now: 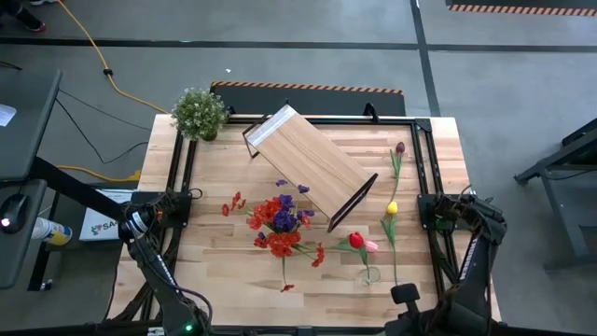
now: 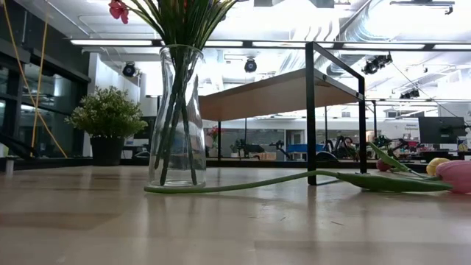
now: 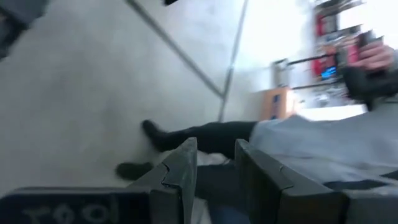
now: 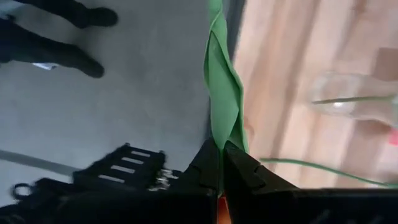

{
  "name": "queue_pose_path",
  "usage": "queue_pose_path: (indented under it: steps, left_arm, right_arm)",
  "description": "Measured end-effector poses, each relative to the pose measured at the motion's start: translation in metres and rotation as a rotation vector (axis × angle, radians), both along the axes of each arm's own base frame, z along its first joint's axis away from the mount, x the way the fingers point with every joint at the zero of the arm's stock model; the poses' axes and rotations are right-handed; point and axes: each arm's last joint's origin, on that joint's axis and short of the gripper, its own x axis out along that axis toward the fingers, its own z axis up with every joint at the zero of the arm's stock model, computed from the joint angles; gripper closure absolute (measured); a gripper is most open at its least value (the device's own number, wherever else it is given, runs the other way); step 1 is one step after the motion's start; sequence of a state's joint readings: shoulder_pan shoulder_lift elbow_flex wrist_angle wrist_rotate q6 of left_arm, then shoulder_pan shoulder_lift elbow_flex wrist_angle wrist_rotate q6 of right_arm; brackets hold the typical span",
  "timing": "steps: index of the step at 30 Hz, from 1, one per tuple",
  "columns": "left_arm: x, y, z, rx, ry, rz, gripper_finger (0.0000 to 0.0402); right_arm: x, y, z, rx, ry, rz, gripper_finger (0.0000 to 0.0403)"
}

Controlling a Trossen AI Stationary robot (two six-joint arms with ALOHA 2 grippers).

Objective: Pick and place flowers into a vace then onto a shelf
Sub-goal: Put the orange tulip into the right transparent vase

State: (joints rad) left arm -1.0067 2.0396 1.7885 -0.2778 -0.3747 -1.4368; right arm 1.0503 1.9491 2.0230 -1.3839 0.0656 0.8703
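A clear glass vase [image 2: 176,118] full of red and purple flowers [image 1: 278,222] stands mid-table. Loose tulips lie on the table's right half: maroon [image 1: 399,147], yellow [image 1: 392,207], red [image 1: 356,240] and pink [image 1: 371,246]. The light-wood shelf [image 1: 312,168] stands aslant behind the vase. My right gripper [image 4: 221,155] is near the table's near right corner [image 1: 408,297], shut on a flower's green leaf [image 4: 222,93]. My left gripper [image 3: 214,168] is open and empty, looking off the table at the floor; its arm [image 1: 159,271] is at the near left. My right gripper pinches a long green leaf [image 4: 221,138] between its two fingertips. The leaf runs on past the fingers, along them, over the table's edge. Which flower it belongs to, and whether that flower is lifted, does not show.
A bushy potted plant [image 1: 200,112] stands at the far left corner. A small clear glass thing [image 1: 368,274] lies near the red and pink tulips. A person's legs and shoes [image 4: 56,37] show on the floor beside the table. Bare wood lies along the near edge.
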Motion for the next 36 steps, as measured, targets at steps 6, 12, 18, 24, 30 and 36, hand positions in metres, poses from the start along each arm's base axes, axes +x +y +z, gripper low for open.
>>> queue_pose_path:
  steps: [6, 12, 18, 24, 30, 36]
  left_arm:
    - [0.011, 0.001, 0.011, -0.083, -0.089, 0.042, 0.0257]
    - [0.019, 0.003, 0.020, -0.106, -0.185, 0.044, 0.0257]
    - [0.026, 0.006, 0.026, -0.102, -0.268, 0.032, 0.0257]
    - [0.036, 0.013, 0.029, -0.098, -0.304, 0.050, 0.0257]
    - [0.049, 0.023, 0.030, -0.105, -0.303, 0.067, 0.0257]
    - [0.057, 0.029, 0.031, -0.113, -0.307, 0.076, 0.0257]
  right_arm:
    - [-0.009, -0.014, 0.024, -0.113, -0.045, 0.013, 0.0402]
    - [-0.010, -0.015, 0.038, -0.101, -0.106, 0.093, 0.0402]
    - [-0.010, -0.014, 0.034, -0.110, -0.079, 0.176, 0.0402]
    - [-0.008, -0.015, 0.034, -0.156, -0.130, 0.242, 0.0402]
    - [-0.003, -0.018, 0.035, -0.234, -0.210, 0.282, 0.0402]
    - [0.008, -0.022, 0.031, -0.292, -0.227, 0.363, 0.0403]
